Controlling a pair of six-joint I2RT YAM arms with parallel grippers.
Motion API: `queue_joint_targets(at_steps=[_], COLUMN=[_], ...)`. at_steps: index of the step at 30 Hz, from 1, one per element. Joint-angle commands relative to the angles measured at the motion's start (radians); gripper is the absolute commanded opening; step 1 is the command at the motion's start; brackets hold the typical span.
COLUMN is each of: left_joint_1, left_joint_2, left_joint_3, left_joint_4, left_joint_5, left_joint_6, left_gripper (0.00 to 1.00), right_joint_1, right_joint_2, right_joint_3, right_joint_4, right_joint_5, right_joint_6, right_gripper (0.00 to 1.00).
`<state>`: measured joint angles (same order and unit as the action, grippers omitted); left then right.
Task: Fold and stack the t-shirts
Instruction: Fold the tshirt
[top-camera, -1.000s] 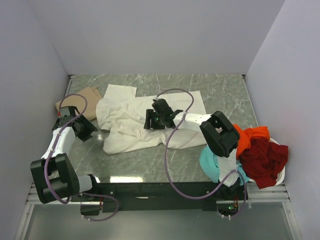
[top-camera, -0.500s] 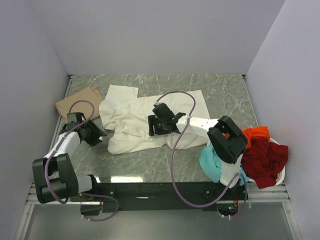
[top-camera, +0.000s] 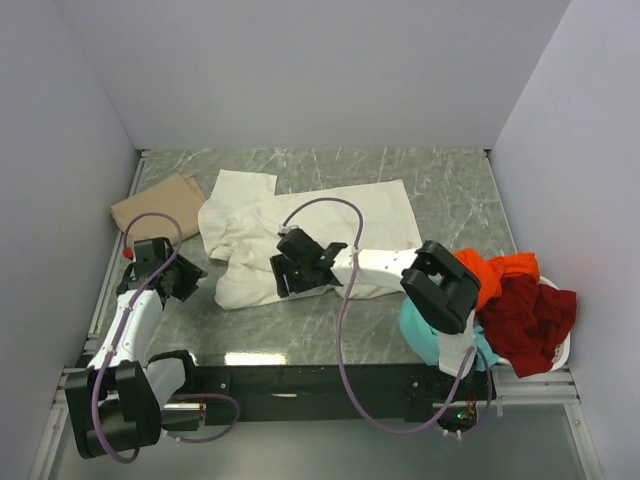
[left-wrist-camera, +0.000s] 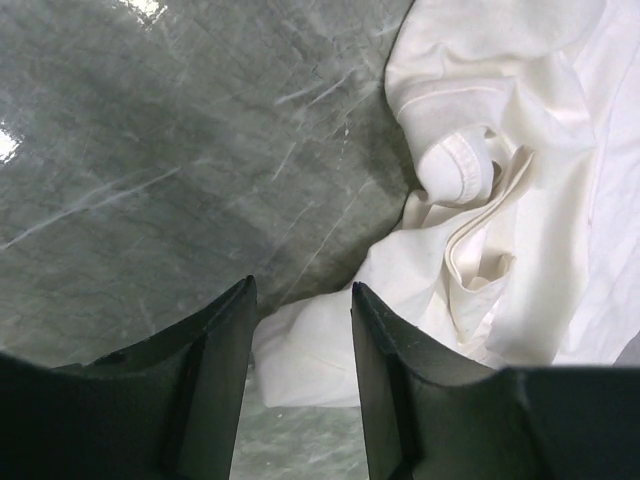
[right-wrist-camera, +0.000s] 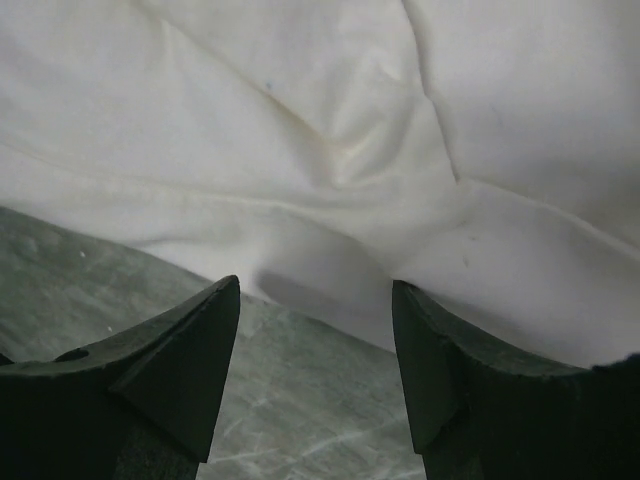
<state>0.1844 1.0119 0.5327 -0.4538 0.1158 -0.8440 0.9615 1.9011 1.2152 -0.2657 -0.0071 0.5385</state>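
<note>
The marbled tabletop (top-camera: 450, 190) carries the cream-white t-shirt (top-camera: 330, 215), crumpled across its middle. At the near right corner a dark red t-shirt (top-camera: 525, 320), an orange t-shirt (top-camera: 500, 270) and a teal t-shirt (top-camera: 420, 335) heap over a white basket (top-camera: 560, 350), which is mostly covered. The right arm cuts off the teal one. The tan t-shirt (top-camera: 155, 205) lies by the left edge. The right tool (right-wrist-camera: 315, 300) stands wide apart over the cream shirt's near hem, gripping nothing. The left tool (left-wrist-camera: 300, 300), also apart, hangs over bare tabletop just left of the shirt's near-left corner.

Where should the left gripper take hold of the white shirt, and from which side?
Probably the near-left corner of the white shirt, approached from the left. It lies thin and flat on the table, straight ahead of the open left gripper, whereas the cloth further in is bunched into folds.
</note>
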Motion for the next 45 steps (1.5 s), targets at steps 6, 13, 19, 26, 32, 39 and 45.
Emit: queue_joint_targets(at_steps=[6,13,19,26,32,39,45], left_joint_1=[-0.077,-0.227,-0.31,-0.422,-0.427,-0.444,-0.45], left_joint_2=[-0.055,-0.07,-0.035,0.033,0.033,0.028,0.008], left_joint_3=[-0.059,-0.066,-0.083,-0.143,-0.151,-0.162,-0.149], left_joint_4=[-0.014,-0.051,-0.023,0.006,0.023,0.087,0.081], left_joint_5=[-0.076,-0.175,-0.136,-0.113,-0.113,-0.031,-0.027], left_joint_6=[-0.095,-0.151,-0.141,-0.198,-0.202,-0.237,-0.254], left_gripper=[0.47,0.34,0.25,0.27,0.31,0.47,0.46], right_joint_1=[-0.052,-0.136,-0.148,-0.147,-0.148,-0.148,-0.148], right_joint_2=[0.104,0.084,0.093,0.096,0.087,0.088,0.088], right_joint_3=[0.086,0.037,0.059,0.072,0.064,0.058,0.058], right_joint_4=[-0.076,-0.066,-0.064,-0.069,-0.055,-0.052,-0.052], right_joint_5=[0.107,0.07,0.039,0.029,0.016,0.012,0.015], right_joint_6=[0.032,0.061,0.057,0.055,0.061,0.063,0.063], right_gripper=[0.64,0.59,0.59,0.59,0.59,0.59,0.59])
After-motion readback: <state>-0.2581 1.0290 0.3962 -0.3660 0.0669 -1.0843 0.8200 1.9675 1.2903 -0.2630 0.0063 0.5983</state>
